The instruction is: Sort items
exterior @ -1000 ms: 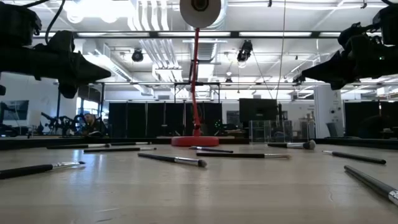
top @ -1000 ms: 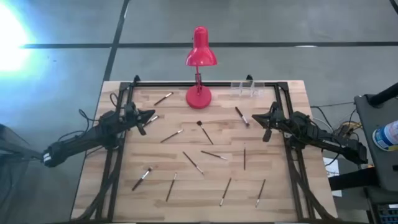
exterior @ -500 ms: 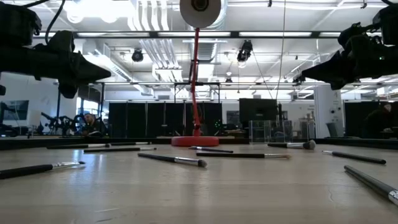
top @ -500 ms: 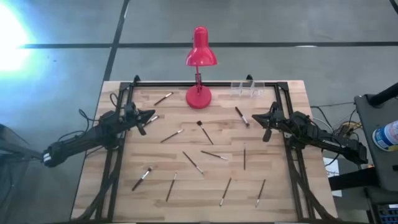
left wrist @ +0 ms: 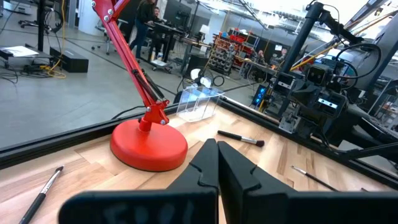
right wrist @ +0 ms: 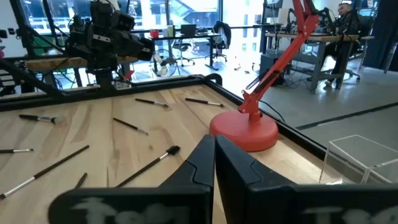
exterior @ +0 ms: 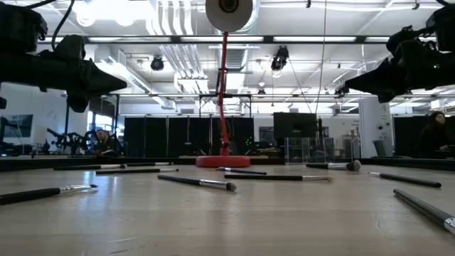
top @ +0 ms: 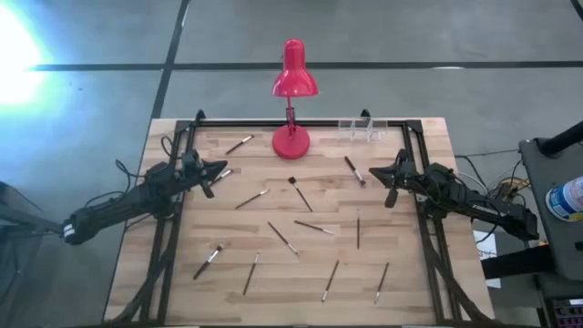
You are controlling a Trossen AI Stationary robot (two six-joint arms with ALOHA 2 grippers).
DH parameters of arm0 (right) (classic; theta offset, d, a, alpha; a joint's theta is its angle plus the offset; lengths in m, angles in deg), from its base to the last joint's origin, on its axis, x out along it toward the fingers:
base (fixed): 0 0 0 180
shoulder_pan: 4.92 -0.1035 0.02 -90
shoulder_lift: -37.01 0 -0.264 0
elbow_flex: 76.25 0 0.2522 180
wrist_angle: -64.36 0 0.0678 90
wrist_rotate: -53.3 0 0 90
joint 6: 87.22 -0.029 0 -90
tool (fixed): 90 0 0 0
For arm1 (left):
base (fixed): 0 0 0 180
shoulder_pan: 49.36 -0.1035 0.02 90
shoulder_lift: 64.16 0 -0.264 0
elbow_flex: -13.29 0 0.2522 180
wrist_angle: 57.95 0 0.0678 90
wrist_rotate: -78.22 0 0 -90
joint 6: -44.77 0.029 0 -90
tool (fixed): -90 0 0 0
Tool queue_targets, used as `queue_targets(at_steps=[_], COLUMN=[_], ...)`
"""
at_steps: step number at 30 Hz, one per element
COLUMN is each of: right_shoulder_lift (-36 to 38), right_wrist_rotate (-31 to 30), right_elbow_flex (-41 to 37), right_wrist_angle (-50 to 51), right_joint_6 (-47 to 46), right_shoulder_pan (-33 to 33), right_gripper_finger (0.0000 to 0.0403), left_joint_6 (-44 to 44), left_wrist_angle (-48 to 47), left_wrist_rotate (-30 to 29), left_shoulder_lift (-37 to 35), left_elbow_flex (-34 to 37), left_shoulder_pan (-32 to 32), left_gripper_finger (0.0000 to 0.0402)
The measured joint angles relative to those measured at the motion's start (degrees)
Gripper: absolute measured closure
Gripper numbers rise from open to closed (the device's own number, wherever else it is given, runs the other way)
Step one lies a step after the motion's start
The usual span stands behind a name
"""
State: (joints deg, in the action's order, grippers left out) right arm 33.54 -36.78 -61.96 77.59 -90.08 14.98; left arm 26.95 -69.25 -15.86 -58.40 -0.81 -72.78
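Several thin brushes lie flat and scattered on the wooden table (top: 401, 301): one near the lamp (top: 240, 144), one with a dark head (top: 300, 193), one by the right arm (top: 353, 169), others along the near half (top: 282, 237) (top: 208, 261) (top: 331, 280). My left gripper (top: 224, 169) hovers shut above the table's left side, fingers together in its wrist view (left wrist: 217, 163). My right gripper (top: 381, 173) hovers shut above the right side, fingers together (right wrist: 213, 155). Neither touches a brush.
A red desk lamp (top: 292, 100) stands on its round base at the far middle of the table. A clear plastic holder (top: 362, 130) sits at the far edge, right of it. A black frame borders the table. A person shows in the room at the low view's right edge (exterior: 435, 128).
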Motion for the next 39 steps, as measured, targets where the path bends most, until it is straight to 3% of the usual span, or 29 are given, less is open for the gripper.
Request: queue_targets(at_steps=[39], right_shoulder_lift=[-2.7], right_wrist_rotate=[0.0], right_elbow_flex=[0.0], right_wrist_angle=[-0.1], right_joint_6=[0.0], right_shoulder_pan=[-1.3], right_gripper_finger=[0.0394], left_joint_6=[0.0], left_wrist_angle=[0.0], left_wrist_rotate=[0.0], left_shoulder_lift=[0.0], left_elbow_flex=[0.0], left_shoulder_pan=[0.0], left_gripper_finger=[0.0401])
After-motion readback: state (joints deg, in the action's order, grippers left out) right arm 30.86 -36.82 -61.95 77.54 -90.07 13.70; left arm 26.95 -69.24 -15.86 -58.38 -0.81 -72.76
